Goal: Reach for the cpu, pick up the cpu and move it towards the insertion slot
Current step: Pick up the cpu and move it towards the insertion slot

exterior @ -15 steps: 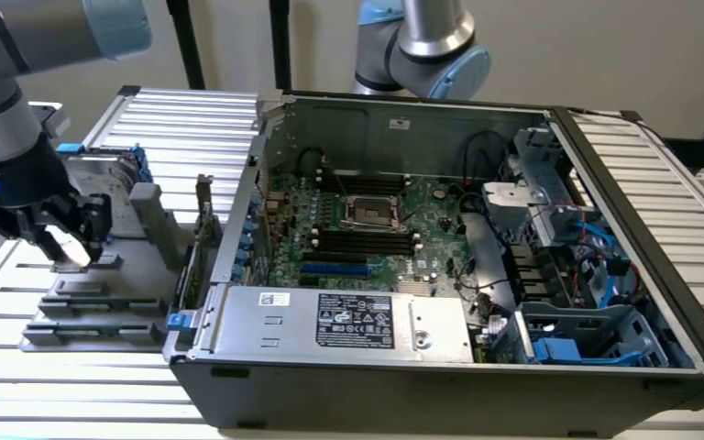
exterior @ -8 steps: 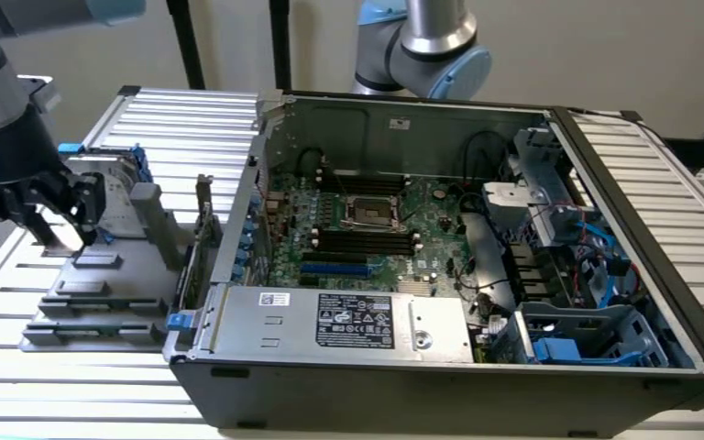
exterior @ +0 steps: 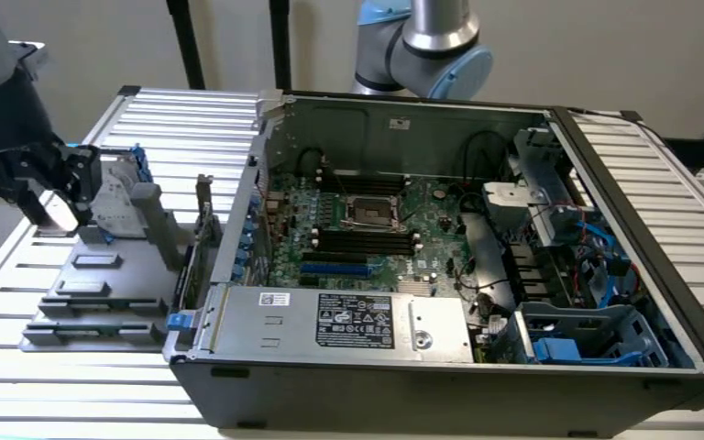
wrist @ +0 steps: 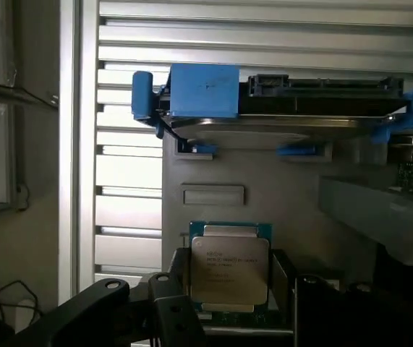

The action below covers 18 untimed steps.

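Grip comes first: the jaws are closed on the cpu (wrist: pixel 229 271), set against its two side edges, as far as the wrist view shows. The chip faces the camera with its silvery lid outward and a thin green rim around it. It is held in the air over the grey fixture (wrist: pixel 278 195), which stands on the slatted tabletop (wrist: pixel 130 210). Beyond the chip, on the same fixture, lies the hard drive (wrist: pixel 300 119) in its blue bracket (wrist: pixel 205 90). All this is at the exterior view's left, well apart from the insertion slot (exterior: pixel 370 209). That slot sits on the motherboard (exterior: pixel 438 197) inside the open computer case (exterior: pixel 450 390), just beyond the black memory slots (exterior: pixel 358 243).

Handling is a matter of judgement. The chip looks light, stiff and flat, and its smooth metal lid could slip under a loose hold. Its underside contacts and the socket's pins are probably delicate. The edges are therefore the right place to hold it, as here, with both faces untouched and the chip kept level.

Several dark lines are printed on the lid. A white label (exterior: pixel 355 328) sits on the silver box (exterior: pixel 267 321) at the case's near side. Neither can be read.
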Tool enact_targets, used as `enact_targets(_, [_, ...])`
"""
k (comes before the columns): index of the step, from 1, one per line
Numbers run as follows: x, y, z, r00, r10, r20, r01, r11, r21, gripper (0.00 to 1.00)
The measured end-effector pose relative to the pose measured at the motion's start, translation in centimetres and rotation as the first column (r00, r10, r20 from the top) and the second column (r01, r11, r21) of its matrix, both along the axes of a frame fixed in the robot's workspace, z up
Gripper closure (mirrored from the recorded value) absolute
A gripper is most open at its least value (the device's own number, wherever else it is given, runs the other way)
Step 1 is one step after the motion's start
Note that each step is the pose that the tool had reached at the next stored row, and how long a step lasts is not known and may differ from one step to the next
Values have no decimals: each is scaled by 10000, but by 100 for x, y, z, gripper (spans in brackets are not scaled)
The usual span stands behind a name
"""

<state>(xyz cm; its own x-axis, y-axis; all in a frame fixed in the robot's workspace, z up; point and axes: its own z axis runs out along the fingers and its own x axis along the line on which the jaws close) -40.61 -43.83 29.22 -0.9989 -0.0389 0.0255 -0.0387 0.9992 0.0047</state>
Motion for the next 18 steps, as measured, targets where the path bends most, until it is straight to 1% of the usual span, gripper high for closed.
enact_targets(5, [156,0,228,10000,-1,-11,1,10000,2,46])
enact_targets(14, [555,0,636,10000,-1,-60,1,10000,0,46])
enact_targets(18, [737,1,788,10000,-2,-85,2,10000,1,46])
